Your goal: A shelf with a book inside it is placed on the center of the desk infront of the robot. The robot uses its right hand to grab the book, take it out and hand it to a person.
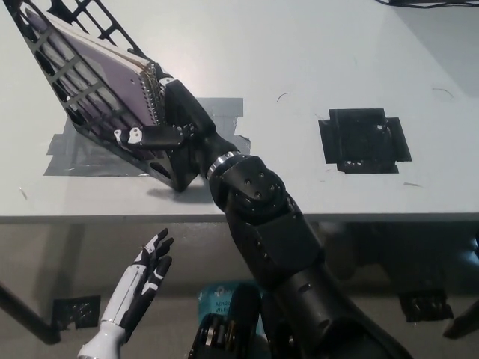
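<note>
Grasping step. Right hand [171, 120] open at spiral-bound book [123, 86], still inside tilted black shelf [52, 67] on desk [299, 67]. Left hand [146, 273] open, idle below desk edge. Next, probably: clean withdrawal along shelf opening.

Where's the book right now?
Head view, upper left: the book sits inside the black shelf, spiral edge against the right hand.

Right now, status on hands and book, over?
Right hand open at the book, which sits inside the shelf. Left hand open, resting low beside the desk. No obstruction seen.
</note>
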Robot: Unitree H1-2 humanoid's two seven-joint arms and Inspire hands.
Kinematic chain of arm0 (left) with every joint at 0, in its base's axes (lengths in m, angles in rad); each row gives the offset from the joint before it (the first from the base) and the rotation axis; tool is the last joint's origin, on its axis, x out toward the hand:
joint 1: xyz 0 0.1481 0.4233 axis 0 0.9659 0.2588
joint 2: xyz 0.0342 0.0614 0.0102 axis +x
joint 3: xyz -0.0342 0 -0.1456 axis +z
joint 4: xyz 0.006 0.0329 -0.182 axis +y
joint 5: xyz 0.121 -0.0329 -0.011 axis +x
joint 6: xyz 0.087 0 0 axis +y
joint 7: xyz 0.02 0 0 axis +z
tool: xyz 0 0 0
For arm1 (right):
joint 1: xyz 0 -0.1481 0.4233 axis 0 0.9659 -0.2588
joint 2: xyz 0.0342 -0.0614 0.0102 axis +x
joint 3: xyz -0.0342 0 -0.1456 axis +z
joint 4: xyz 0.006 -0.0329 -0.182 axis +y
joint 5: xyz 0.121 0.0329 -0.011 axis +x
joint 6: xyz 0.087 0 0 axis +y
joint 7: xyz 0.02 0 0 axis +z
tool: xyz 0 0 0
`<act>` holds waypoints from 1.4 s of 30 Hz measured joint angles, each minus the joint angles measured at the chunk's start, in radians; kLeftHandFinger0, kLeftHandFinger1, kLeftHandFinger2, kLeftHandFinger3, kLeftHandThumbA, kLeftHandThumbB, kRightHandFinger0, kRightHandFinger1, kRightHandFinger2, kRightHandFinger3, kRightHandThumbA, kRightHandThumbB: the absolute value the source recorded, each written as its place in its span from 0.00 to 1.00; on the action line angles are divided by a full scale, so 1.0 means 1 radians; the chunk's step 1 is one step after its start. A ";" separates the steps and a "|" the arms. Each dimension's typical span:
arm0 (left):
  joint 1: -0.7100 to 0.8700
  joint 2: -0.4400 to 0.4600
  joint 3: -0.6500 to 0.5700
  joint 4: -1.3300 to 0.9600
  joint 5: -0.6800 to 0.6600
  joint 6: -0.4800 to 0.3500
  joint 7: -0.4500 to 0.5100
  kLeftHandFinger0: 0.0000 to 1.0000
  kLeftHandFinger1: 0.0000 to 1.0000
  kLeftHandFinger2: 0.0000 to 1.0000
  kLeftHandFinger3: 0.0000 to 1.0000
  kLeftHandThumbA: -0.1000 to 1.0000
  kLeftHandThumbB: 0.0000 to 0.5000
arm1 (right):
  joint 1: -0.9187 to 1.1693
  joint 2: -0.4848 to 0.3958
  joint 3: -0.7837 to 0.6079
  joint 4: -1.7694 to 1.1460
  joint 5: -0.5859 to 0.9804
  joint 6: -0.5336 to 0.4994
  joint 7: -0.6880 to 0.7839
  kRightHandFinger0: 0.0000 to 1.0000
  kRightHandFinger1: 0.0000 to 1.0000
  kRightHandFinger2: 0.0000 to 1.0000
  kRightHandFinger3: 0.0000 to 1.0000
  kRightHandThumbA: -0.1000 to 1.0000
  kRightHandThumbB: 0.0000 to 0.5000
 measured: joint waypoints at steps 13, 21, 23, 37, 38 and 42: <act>-0.012 0.002 -0.001 0.000 0.000 0.001 0.000 1.00 1.00 1.00 1.00 0.93 0.47 | 0.008 -0.003 0.016 -0.034 -0.046 -0.002 -0.032 0.01 0.01 0.11 0.43 0.26 0.00; -0.020 0.002 -0.001 0.000 0.000 0.003 0.000 1.00 1.00 1.00 1.00 0.94 0.44 | 0.000 -0.003 0.029 -0.025 -0.131 -0.014 -0.155 0.00 0.03 0.05 0.18 0.39 0.00; -0.022 0.002 -0.003 -0.001 0.003 0.005 0.000 1.00 1.00 1.00 1.00 0.95 0.44 | -0.003 -0.002 0.029 -0.025 -0.146 -0.017 -0.178 0.00 0.05 0.09 0.16 0.34 0.00; -0.027 0.004 -0.004 -0.002 0.010 0.012 -0.001 1.00 1.00 1.00 1.00 0.94 0.43 | -0.004 0.008 0.021 -0.016 -0.177 -0.039 -0.254 0.00 0.12 0.37 0.15 0.46 0.00; -0.028 0.004 -0.004 -0.002 0.010 0.012 -0.002 1.00 1.00 1.00 1.00 0.93 0.42 | -0.004 0.008 0.018 -0.015 -0.177 -0.039 -0.257 0.00 0.10 0.36 0.12 0.50 0.00; -0.029 0.004 -0.004 -0.002 0.010 0.012 -0.008 1.00 1.00 1.00 1.00 0.93 0.53 | -0.004 0.011 0.004 -0.015 -0.174 -0.039 -0.264 0.00 0.00 0.24 0.02 0.53 0.00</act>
